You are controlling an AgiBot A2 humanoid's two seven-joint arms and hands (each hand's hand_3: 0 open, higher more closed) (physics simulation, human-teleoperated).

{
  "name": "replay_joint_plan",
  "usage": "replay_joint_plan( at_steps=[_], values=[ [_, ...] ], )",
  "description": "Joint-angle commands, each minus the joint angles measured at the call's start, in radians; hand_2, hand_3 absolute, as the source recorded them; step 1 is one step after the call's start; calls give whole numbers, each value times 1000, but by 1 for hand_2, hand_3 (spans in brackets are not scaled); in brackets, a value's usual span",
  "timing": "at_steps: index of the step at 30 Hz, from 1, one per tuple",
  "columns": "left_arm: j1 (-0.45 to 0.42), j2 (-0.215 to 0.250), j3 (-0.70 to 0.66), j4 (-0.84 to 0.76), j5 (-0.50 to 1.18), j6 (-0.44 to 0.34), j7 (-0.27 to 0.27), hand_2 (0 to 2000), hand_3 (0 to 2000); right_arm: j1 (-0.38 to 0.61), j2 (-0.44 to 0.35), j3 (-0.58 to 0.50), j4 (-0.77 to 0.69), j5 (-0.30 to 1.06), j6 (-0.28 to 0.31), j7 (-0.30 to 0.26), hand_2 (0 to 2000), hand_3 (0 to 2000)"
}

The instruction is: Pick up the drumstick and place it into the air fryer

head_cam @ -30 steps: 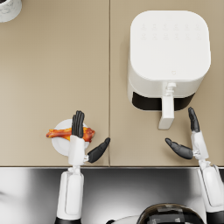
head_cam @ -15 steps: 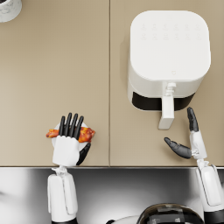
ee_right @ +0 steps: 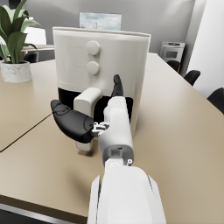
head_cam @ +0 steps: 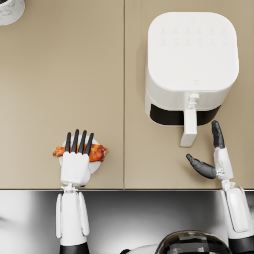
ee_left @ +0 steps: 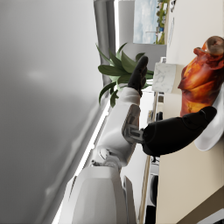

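The browned drumstick (head_cam: 99, 152) lies on a small white plate (head_cam: 95, 166) near the table's front edge, left of the seam. My left hand (head_cam: 76, 159) hovers flat over it, fingers straight and spread, covering its middle. The left wrist view shows the drumstick (ee_left: 197, 81) on the plate (ee_left: 212, 127) with my thumb (ee_left: 179, 131) beside it, not closed around it. The white air fryer (head_cam: 191, 64) stands at the back right, its handle (head_cam: 189, 127) facing me and the drawer shut. Just right of the handle, my right hand (head_cam: 212, 159) holds nothing, thumb spread wide.
A grey marbled pot (head_cam: 10, 9) sits at the table's far left corner; it holds a leafy plant (ee_right: 15, 41). A seam (head_cam: 124, 94) splits the tan tabletop. The table's front edge (head_cam: 127, 189) runs just behind both wrists.
My left hand has turned palm down and slid over the drumstick, now covering its middle. The right hand and the air fryer have stayed put.
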Motion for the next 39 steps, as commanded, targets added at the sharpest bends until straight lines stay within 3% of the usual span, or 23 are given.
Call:
replay_joint_plan(
  at_steps=[1, 11, 13, 14, 15, 19, 21, 23, 25, 30, 39],
  values=[
    [40, 1, 27, 92, 4, -2, -1, 0, 0, 27, -12, -6, -14, 0, 0, 0, 0, 0],
    [95, -5, 97, 283, 16, 119, 0, 0, 0, 21, -29, -2, -51, 0, 0, 0, 0, 0],
    [114, -13, 123, 321, 14, 84, -1, 0, 0, 22, -33, 2, -52, 0, 0, 0, 0, 0],
    [122, -18, 138, 336, 13, 73, 1, 1361, 327, 19, -34, 5, -47, 0, 0, 0, 0, 0],
    [130, -21, 142, 350, 13, 55, 1, 2000, 653, 16, -35, 5, -52, 0, 0, 0, 0, 0],
    [149, -37, 186, 349, 12, 140, 19, 2000, 1960, 3, -37, 37, -109, 0, 0, 0, 0, 0],
    [146, -40, 192, 294, 12, 262, 105, 2000, 2000, 13, -45, 46, -155, 0, 0, 0, 0, 0],
    [143, -36, 177, 212, 14, 319, 176, 2000, 2000, 32, -56, 53, -213, 0, 0, 0, 0, 0],
    [146, -32, 162, 141, 15, 350, 212, 2000, 2000, 50, -66, 58, -257, 0, 0, 0, 0, 0],
    [147, -23, 153, 13, 15, 392, 243, 2000, 2000, 94, -91, 57, -343, 0, 0, 0, 0, 0],
    [178, -2, 144, -60, -376, 400, 251, 2000, 2000, 146, -126, 120, -418, 0, 0, 0, 0, 0]
  ],
)
